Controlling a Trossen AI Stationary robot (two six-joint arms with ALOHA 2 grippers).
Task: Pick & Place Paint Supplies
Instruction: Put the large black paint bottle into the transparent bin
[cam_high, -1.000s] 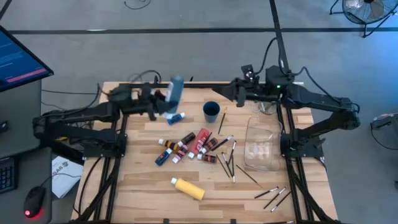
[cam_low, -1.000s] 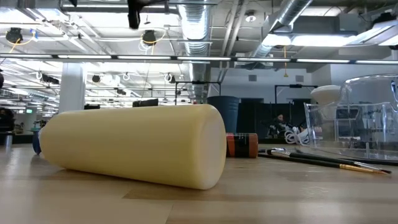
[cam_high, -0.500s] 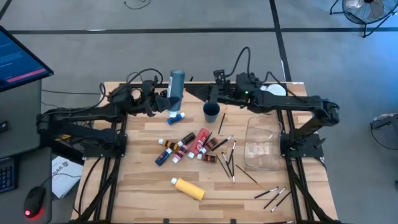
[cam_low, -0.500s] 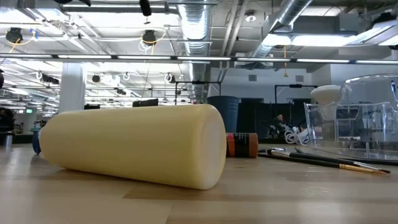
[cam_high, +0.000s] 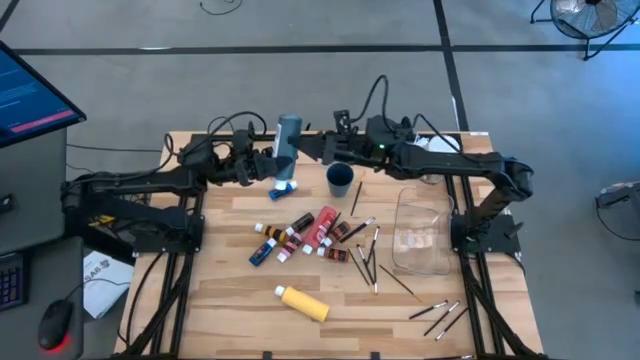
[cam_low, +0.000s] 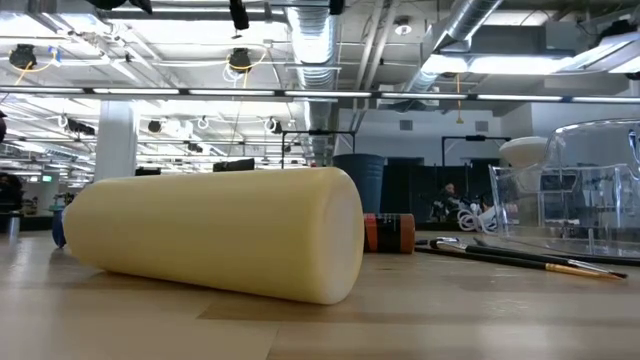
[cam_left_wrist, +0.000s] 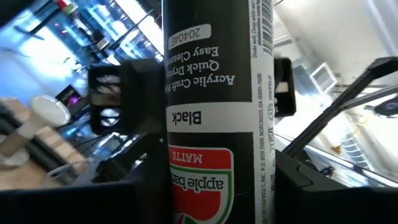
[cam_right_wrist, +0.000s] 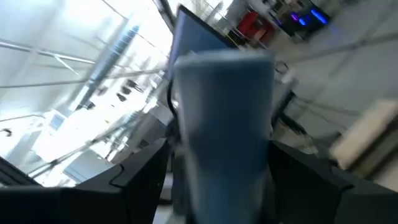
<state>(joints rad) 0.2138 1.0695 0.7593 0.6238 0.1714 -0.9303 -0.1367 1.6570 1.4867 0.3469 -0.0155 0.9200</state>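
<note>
I am looking down on the wooden surface (cam_high: 230, 300), with both arms reaching in from its left and right sides. Near the right edge a clear bin (cam_high: 421, 232) is sitting, and the yellow bottle (cam_high: 303, 302) is lying toward the near edge. The left claw (cam_high: 262, 165) is pinching a tall dark paint bottle (cam_high: 287, 147) held upside down above the far edge; its label is reading black matte acrylic in the left wrist view. The right claw (cam_high: 306, 148) is standing spread, its fingers on either side of that same bottle. A dark cup (cam_high: 340, 180) is standing just beside them. Small tubes (cam_high: 300, 235) are lying clustered mid-surface, and thin brushes (cam_high: 366, 256) are lying scattered to their right.
</note>
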